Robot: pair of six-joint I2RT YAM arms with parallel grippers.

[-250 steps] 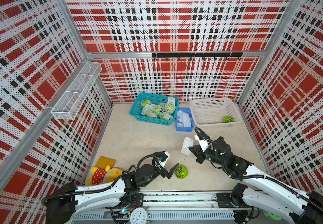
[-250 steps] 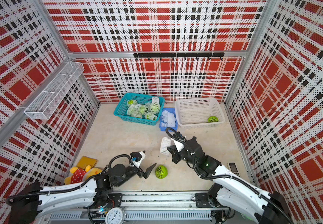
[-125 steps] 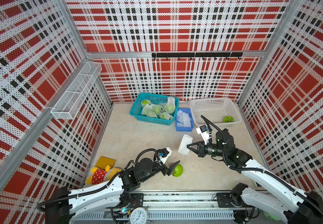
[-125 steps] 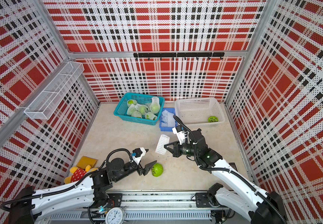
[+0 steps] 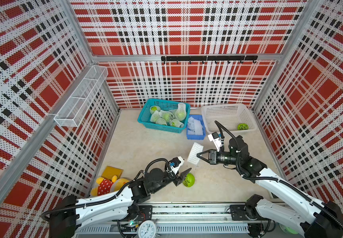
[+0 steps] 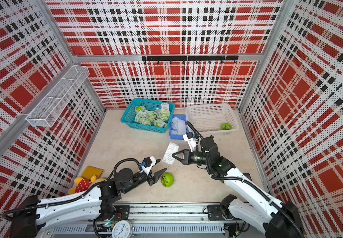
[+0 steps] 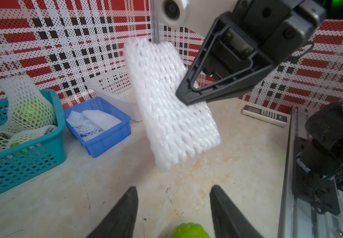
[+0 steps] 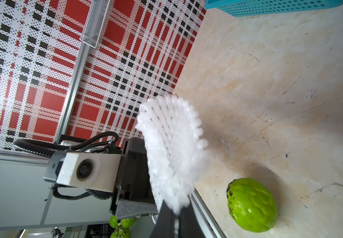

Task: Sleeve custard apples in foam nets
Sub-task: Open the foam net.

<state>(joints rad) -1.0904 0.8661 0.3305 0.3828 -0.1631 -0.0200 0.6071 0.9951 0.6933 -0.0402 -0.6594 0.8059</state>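
Custard apple (image 5: 188,179) on the table, well below parted left jaws; foam net (image 5: 194,151) fast between right jaws.

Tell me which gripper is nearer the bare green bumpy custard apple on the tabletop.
Left. The left gripper is well above the custard apple, jaws apart; the right gripper is farther back, pinching a white foam mesh net.

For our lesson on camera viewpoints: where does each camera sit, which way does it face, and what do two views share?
Top views: high above the arm bases, looking down on the table, left arm and right arm.
Left wrist: behind the left gripper, facing the foam net in the right gripper.
Right wrist: behind that gripper, facing the left arm's camera, net and custard apple.
Shared: both wrist views show net and apple.
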